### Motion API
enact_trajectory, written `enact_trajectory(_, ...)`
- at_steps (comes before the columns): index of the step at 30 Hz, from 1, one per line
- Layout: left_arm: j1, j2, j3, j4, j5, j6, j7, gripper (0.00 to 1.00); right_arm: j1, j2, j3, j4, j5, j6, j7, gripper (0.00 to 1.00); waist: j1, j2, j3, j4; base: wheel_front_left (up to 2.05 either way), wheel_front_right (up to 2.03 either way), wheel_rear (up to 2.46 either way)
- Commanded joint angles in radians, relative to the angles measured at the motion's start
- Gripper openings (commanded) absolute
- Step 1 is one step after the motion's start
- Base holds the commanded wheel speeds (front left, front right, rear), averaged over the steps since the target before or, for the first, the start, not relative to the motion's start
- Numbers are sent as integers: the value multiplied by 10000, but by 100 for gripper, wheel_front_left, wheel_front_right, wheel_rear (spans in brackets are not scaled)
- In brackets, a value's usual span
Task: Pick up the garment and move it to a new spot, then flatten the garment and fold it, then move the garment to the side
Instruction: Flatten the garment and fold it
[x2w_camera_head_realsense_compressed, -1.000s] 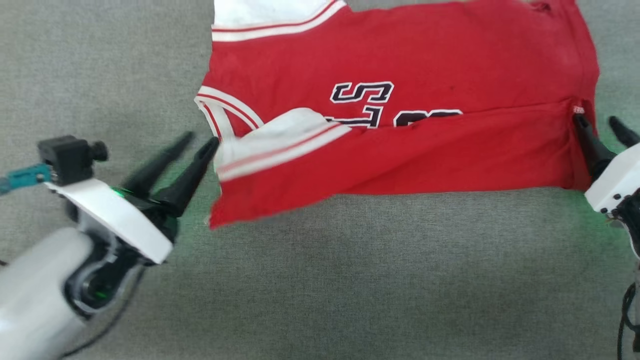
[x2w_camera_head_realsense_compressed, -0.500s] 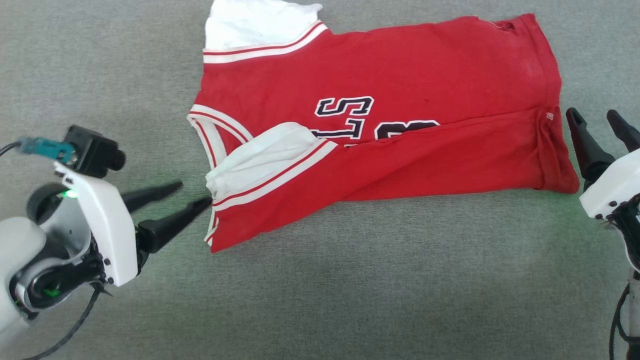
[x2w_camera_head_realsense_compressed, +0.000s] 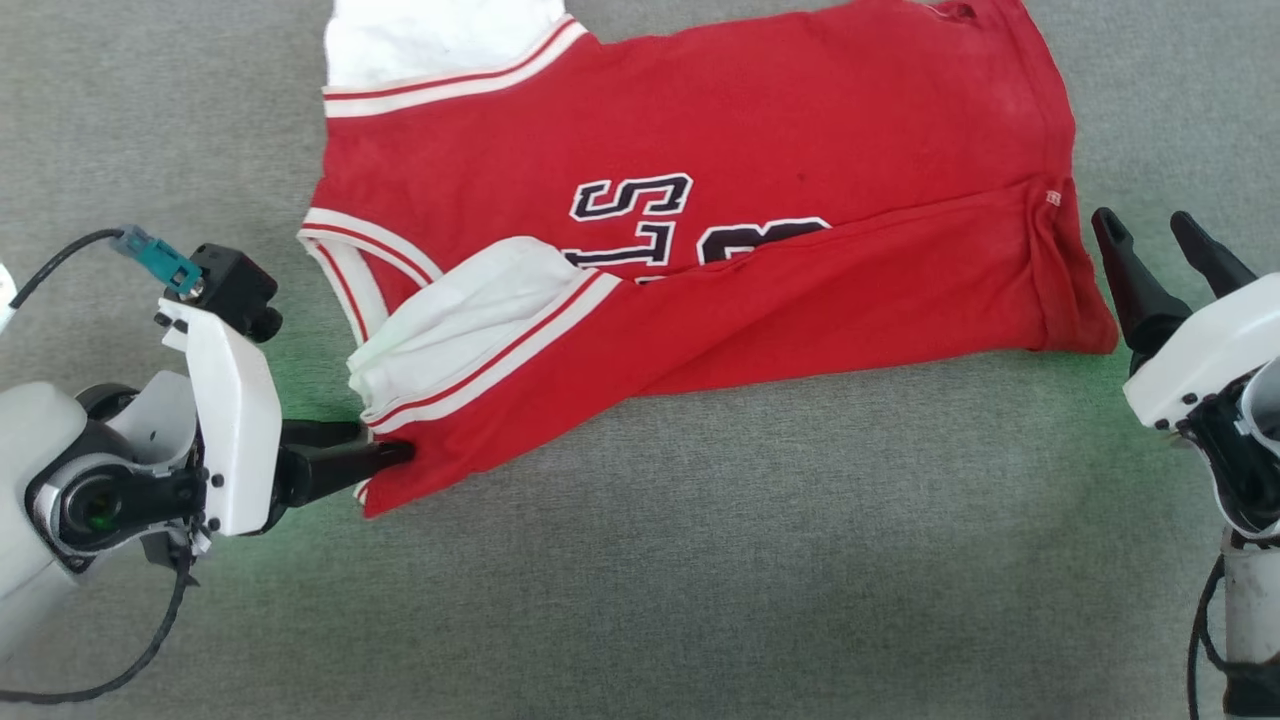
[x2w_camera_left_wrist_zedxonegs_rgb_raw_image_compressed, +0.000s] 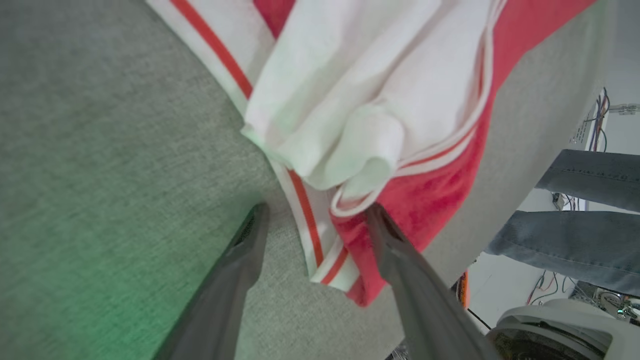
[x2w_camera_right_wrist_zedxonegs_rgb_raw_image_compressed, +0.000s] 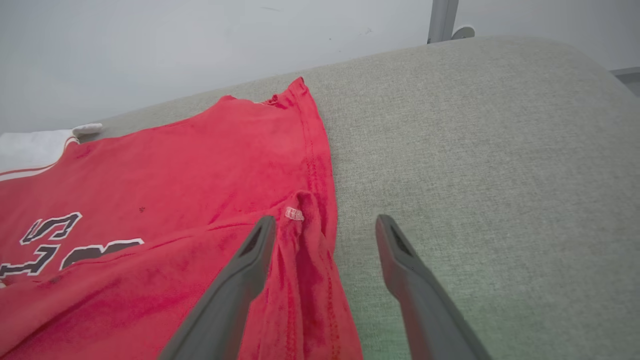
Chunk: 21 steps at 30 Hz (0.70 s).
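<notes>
The garment (x2w_camera_head_realsense_compressed: 750, 130), a red jersey with white sleeves and black lettering, lies spread on the grey table (x2w_camera_head_realsense_compressed: 700, 560), its near edge folded over towards the letters. My left gripper (x2w_camera_head_realsense_compressed: 385, 443) is open at the near-left corner. In the left wrist view the striped hem of the garment (x2w_camera_left_wrist_zedxonegs_rgb_raw_image_compressed: 320, 235) lies between the left gripper's (x2w_camera_left_wrist_zedxonegs_rgb_raw_image_compressed: 317, 210) spread fingers, one tip on red cloth and one on the table. My right gripper (x2w_camera_head_realsense_compressed: 1145, 222) is open just beyond the right edge. In the right wrist view the bunched hem of the garment (x2w_camera_right_wrist_zedxonegs_rgb_raw_image_compressed: 305, 240) runs between the right gripper's (x2w_camera_right_wrist_zedxonegs_rgb_raw_image_compressed: 326, 221) fingers.
The table (x2w_camera_right_wrist_zedxonegs_rgb_raw_image_compressed: 475, 125) is covered in grey fabric and its far edge meets a pale wall with a metal post (x2w_camera_right_wrist_zedxonegs_rgb_raw_image_compressed: 442, 20). A person's legs in jeans (x2w_camera_left_wrist_zedxonegs_rgb_raw_image_compressed: 590, 210) stand beyond the table edge, with cables on the floor (x2w_camera_left_wrist_zedxonegs_rgb_raw_image_compressed: 550, 295).
Both grippers have opened wider and the lifted near edge of the garment has settled on the table. My left gripper has swung lower, to the near-left corner. The head camera has shifted.
</notes>
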Motion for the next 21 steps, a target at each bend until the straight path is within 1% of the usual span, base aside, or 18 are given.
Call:
enact_trajectory(1,141,-287,-262,164,58,52,77,100,-88,-3,28,14,55,-8,-39,100,0,-1,59,-62,0,0,0)
enact_trajectory(3,222,-557,-286,238,-54,53,115,99,-101,-73,104,77,45,-8,56,100,0,-1,92,-103,0,0,0)
enact_trajectory(4,236,-668,-244,218,-129,53,64,53,-118,-115,172,93,53,-8,154,100,0,-1,106,-121,0,0,0)
enact_trajectory(5,262,-736,-196,206,-227,53,16,18,-127,-164,249,88,73,-8,278,100,0,-1,115,-133,0,0,0)
enact_trajectory(6,294,-751,-167,193,-266,52,-6,0,-133,-246,327,95,93,-8,448,100,0,-1,121,-138,0,0,0)
enact_trajectory(8,226,-680,-122,71,14,42,-165,0,-163,-454,575,120,132,-8,1007,100,0,-1,150,-153,0,0,0)
enact_trajectory(12,189,-592,-23,-186,214,42,-513,0,-359,-937,1053,22,202,-8,2313,100,0,-1,254,-81,0,0,0)
enact_trajectory(17,12,-783,48,-559,375,42,-829,0,-693,-1515,1419,227,79,-8,3771,100,0,-1,353,201,0,0,0)
enact_trajectory(20,-79,-912,44,-643,561,42,-1024,0,-720,-1731,1701,507,42,-7,4714,100,0,-1,368,384,0,0,0)
enact_trajectory(21,-85,-961,40,-654,577,42,-1101,0,-650,-1764,1777,554,78,-7,4898,88,0,-1,360,443,0,0,0)
